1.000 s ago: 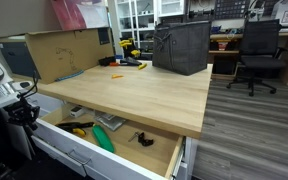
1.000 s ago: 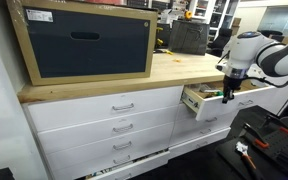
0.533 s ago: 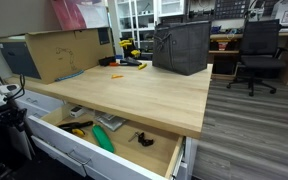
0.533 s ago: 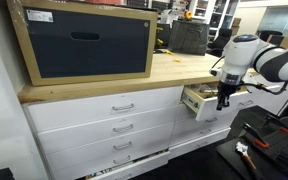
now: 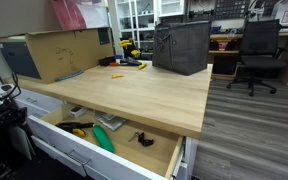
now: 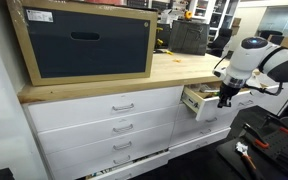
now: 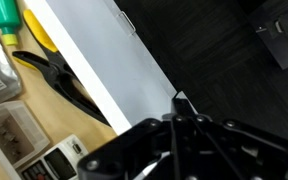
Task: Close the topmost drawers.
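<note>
In an exterior view, a cardboard box (image 6: 89,42) with a dark panel is seen at the left on the light-wood worktop (image 6: 174,65). Directly beneath it, the closed top drawer (image 6: 104,108) is found flush with the cabinet face, its silver bar handle (image 6: 123,106) level. Further right, the open top drawer (image 6: 196,100) is pulled out from under the worktop, with its pale inside exposed. The gripper (image 6: 224,98) is positioned just beside this drawer's front, hanging from the white arm (image 6: 249,55) at the right. The jaws are brought fully together and nothing is held between them. In the wrist view, a green bottle (image 7: 2,15) and black pliers (image 7: 59,80) are noted inside the drawer at the left. The white drawer front (image 7: 114,60) runs diagonally through the middle, and the joined fingertips lie at its outer edge over the dark floor (image 7: 224,50). Contact with the front cannot be confirmed. In an exterior view (image 5: 169,155), the same drawer is shown well extended below the worktop, which carries a dark bag (image 5: 181,47). An office chair (image 5: 256,50) stands behind at the right.
</note>
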